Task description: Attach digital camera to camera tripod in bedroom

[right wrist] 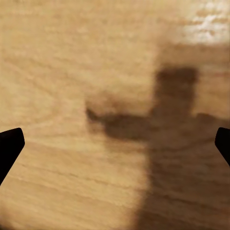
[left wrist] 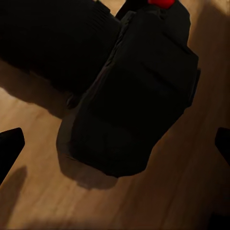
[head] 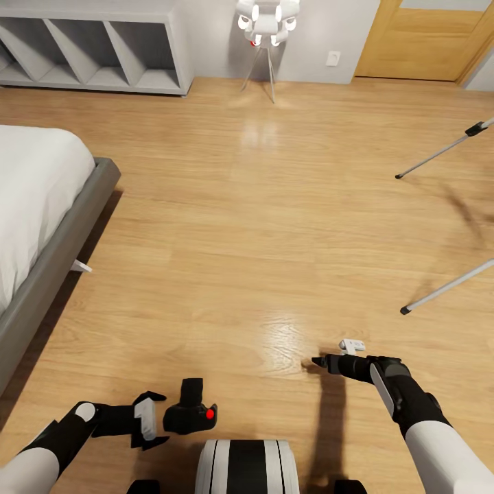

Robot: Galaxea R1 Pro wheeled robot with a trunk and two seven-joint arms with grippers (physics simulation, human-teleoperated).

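Observation:
The digital camera (head: 191, 414), black and boxy with a red button, sits low over the wood floor just in front of my base. My left gripper (head: 163, 418) is open, its fingers spread on either side of the camera's near end and clear of it. In the left wrist view the camera (left wrist: 134, 105) sits between the wide-apart fingertips (left wrist: 10, 143), its shadow right under it. My right gripper (head: 322, 361) hovers open over bare floor, its fingertips (right wrist: 10, 146) far apart. Two silver legs of the camera tripod (head: 439, 152) reach in from the right edge; its head is out of view.
A bed (head: 62, 240) with a white mattress runs along the left. Grey cube shelves (head: 89, 51) stand at the far left wall, a white-ball floor lamp (head: 266, 20) at the far middle, and an oak door (head: 425, 38) at the far right. My base (head: 247, 466) is at the bottom.

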